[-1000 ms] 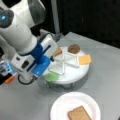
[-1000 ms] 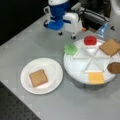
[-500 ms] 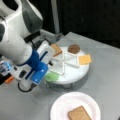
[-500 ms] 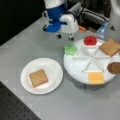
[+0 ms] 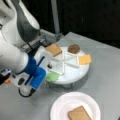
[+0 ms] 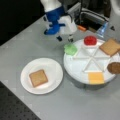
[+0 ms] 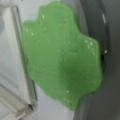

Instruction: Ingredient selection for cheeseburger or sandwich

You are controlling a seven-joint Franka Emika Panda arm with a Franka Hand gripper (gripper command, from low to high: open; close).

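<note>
Upper left of a front view, arm w/ blue-and-white gripper (image 6: 64,38) hangs just above the tray edge; two dark fingertips (image 6: 59,38) visible, apart, nothing between them, so open. Right below it, lettuce (image 6: 70,49) lies on the left rim of the divided tray (image 6: 82,68), partly overhanging the edge. Lower left of that frame: white plate (image 6: 53,80) on the grey table (image 6: 30,42), w/ one toast square (image 6: 38,77) flat on it, nothing stacked on top yet. Moving right on the tray: tomato (image 6: 90,40) in top compartment, second toast (image 6: 110,46) upper right, cheese (image 6: 96,78) at bottom edge, patty (image 6: 114,67) at far right.

Wrist view is nearly filled by the lettuce (image 7: 62,58), lying flat against a white divider (image 7: 23,62) on the left, overlapping the tray rim on the right; no fingers seen there.

Other front angle: gripper body (image 5: 37,75) at left, lettuce (image 5: 52,77) just beside it at tray's near-left edge; plate w/ toast (image 5: 78,113) at bottom.
</note>
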